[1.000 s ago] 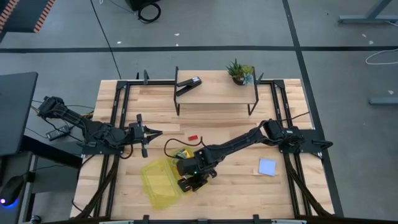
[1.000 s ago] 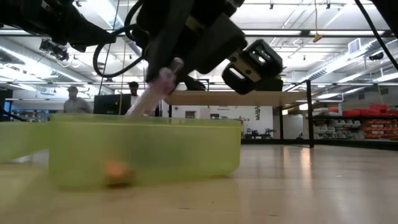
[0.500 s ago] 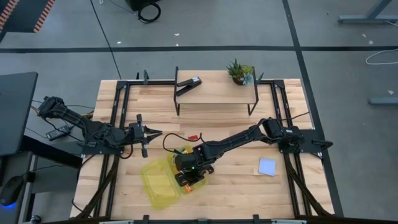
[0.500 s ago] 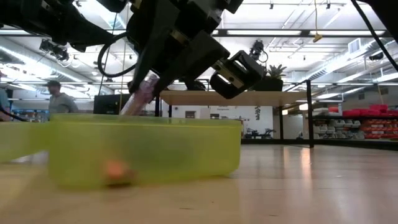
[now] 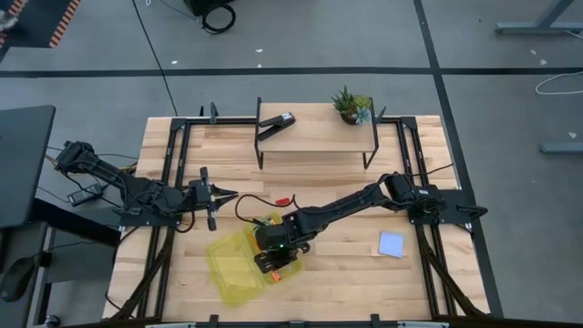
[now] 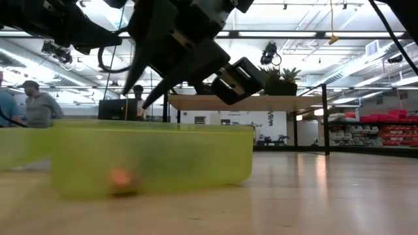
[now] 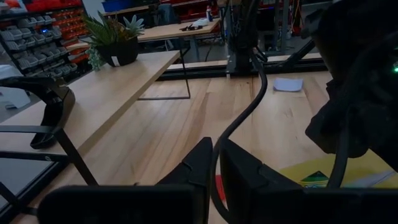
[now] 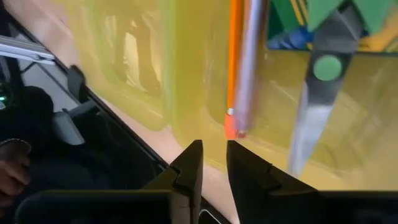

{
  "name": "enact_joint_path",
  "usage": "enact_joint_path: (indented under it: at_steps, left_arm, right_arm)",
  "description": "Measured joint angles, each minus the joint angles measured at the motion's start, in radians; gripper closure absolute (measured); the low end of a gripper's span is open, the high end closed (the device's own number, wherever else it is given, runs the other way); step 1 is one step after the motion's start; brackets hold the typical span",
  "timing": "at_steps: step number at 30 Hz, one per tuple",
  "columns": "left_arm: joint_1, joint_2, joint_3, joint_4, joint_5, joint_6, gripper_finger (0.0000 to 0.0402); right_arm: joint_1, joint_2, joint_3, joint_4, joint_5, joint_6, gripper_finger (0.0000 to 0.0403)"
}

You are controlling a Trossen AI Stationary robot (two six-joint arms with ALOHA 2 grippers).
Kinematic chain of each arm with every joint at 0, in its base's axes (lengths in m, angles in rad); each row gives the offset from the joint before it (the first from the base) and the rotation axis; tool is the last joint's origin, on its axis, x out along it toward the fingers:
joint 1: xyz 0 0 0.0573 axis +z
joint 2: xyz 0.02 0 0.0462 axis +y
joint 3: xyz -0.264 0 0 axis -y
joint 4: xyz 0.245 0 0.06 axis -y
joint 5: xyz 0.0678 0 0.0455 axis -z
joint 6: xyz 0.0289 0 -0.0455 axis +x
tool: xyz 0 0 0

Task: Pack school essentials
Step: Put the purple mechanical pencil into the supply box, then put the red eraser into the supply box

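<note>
The high view looks straight down on the whole table (image 5: 364,264). The low view sits at tabletop height, close to the yellow box (image 6: 150,156), which the right wrist view shares from just above.
</note>
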State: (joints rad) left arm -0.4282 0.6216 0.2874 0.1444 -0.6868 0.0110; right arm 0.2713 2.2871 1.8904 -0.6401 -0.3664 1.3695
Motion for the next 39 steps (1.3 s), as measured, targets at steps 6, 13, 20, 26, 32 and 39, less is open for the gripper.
enact_joint_path:
  at_steps: [6,13,20,26,32,39]
  left_arm:
    - [0.000,0.000,0.000,0.000,0.000,0.000,0.0366]
    - [0.000,0.000,0.000,-0.008,0.000,-0.001,0.0370]
    - [-0.008,-0.026,-0.001,-0.018,0.000,-0.026,0.0364]
    - [-0.009,-0.104,-0.001,-0.071,0.002,-0.045,0.0373]
    - [-0.009,-0.160,-0.001,-0.158,0.017,-0.116,0.0378]
    - [-0.010,-0.159,-0.001,-0.209,0.084,-0.205,0.0370]
  right_arm:
    - [0.000,0.000,0.000,0.014,0.007,-0.005,0.0297]
    - [-0.010,-0.006,0.000,-0.019,0.013,-0.064,0.0284]
    - [-0.018,-0.081,0.002,-0.238,0.094,-0.221,0.0283]
    - [-0.020,-0.174,0.001,-0.388,0.213,-0.313,0.0283]
    - [-0.021,-0.234,0.001,-0.432,0.338,-0.422,0.0290]
    - [-0.040,-0.238,0.001,-0.437,0.498,-0.523,0.0303]
